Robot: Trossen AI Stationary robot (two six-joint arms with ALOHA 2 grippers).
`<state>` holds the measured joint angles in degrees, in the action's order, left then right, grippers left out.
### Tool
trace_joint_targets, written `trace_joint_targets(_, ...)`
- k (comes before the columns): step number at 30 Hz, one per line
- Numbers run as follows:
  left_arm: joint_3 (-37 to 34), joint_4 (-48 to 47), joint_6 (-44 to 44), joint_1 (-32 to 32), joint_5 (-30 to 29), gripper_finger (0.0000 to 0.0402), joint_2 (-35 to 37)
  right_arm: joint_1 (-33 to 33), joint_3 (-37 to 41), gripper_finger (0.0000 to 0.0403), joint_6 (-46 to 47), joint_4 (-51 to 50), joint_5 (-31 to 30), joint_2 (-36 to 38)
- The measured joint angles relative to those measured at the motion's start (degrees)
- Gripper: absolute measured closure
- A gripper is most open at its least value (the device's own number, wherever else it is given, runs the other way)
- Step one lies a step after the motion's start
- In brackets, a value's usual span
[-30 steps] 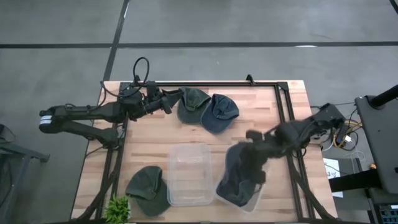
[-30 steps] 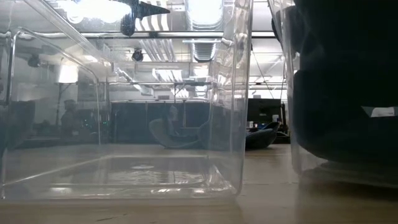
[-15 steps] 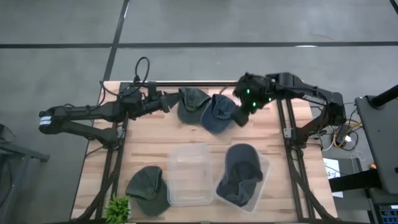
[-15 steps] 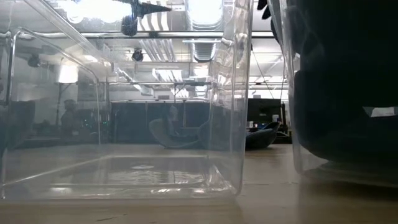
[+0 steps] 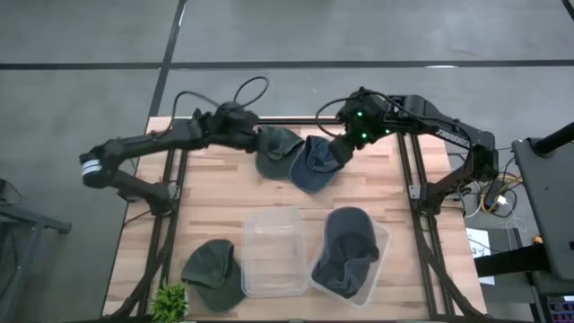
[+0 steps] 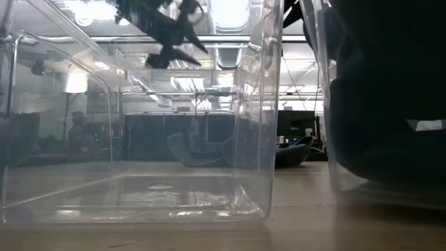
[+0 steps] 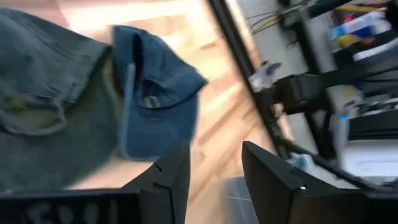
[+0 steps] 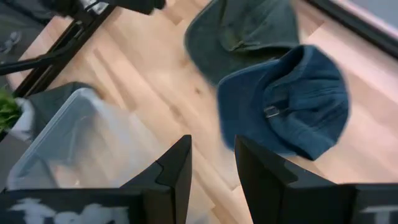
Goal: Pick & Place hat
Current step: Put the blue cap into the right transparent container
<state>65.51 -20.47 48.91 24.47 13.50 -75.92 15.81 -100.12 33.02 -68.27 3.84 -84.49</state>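
Two hats lie side by side at the table's far edge: a green hat and a blue hat, whose edge overlaps the green one. My left gripper is open and hovers at the green hat's left side. My right gripper is open above the blue hat's right edge. A dark hat fills the right clear bin. Another green hat rests at the near left.
A clear bin holding nothing stands at the near middle, beside the bin with the dark hat. A small green plant sits at the near left corner. Black frame rails run along the table's far and side edges.
My right gripper has left the dark hat lying in the right bin and swung to the far side, stopping over the blue hat. My left arm has come down, and its gripper has shifted right toward the green hat. None of the hats has moved.
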Motion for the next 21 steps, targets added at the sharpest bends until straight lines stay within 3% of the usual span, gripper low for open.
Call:
trace_joint_targets(9,12.6,-9.1,-7.8,4.7,7.4,0.0264,-18.2,0.0,0.0,0.0284,3.3,1.0,-4.7,2.8)
trace_joint_targets(21,25.9,-14.7,-14.3,4.1,6.0,0.0264,-34.3,-0.1,0.0,0.0284,3.5,2.5,-8.5,6.4)
